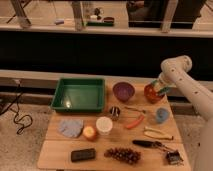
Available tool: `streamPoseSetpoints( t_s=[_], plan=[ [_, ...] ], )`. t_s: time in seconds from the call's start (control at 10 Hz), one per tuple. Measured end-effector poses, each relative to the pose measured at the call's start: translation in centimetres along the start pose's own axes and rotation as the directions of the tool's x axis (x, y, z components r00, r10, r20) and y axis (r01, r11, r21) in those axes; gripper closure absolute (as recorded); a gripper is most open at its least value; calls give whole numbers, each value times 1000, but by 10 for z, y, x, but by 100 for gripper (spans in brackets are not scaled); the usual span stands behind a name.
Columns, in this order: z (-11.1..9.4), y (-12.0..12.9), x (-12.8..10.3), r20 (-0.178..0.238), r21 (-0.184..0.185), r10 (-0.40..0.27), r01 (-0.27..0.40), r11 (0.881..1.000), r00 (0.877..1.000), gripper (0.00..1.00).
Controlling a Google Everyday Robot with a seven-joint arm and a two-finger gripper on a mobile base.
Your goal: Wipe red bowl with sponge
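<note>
The white arm bends down, pincer (160, 90) pointing lower left.

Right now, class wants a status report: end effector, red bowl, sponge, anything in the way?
End effector down at red bowl, far right of table. Sponge at bowl's rim, in the end effector. Purple bowl beside to the left, apart. Nothing blocking.

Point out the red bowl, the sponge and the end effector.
red bowl (150, 93), camera view, on its left outer wall.
sponge (161, 89), camera view, on its teal body over the bowl.
end effector (162, 89), camera view, above the bowl's right side.
</note>
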State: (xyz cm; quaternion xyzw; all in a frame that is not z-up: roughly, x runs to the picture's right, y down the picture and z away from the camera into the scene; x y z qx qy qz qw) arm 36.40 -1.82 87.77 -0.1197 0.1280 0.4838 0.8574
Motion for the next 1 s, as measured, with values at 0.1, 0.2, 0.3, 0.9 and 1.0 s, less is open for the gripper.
streamPoseSetpoints(
  t_s=[0.1, 0.2, 0.3, 0.9, 1.0],
  plan=[
    [0, 0, 0, 0, 0, 0, 0, 1000, 1000, 23],
    [0, 0, 0, 0, 0, 0, 0, 1000, 1000, 20],
    [0, -1, 1, -1, 1, 1, -1, 1000, 1000, 20],
    [0, -1, 2, -1, 1, 2, -2, 1000, 1000, 20],
    [0, -1, 2, -1, 1, 2, -2, 1000, 1000, 20]
  ],
)
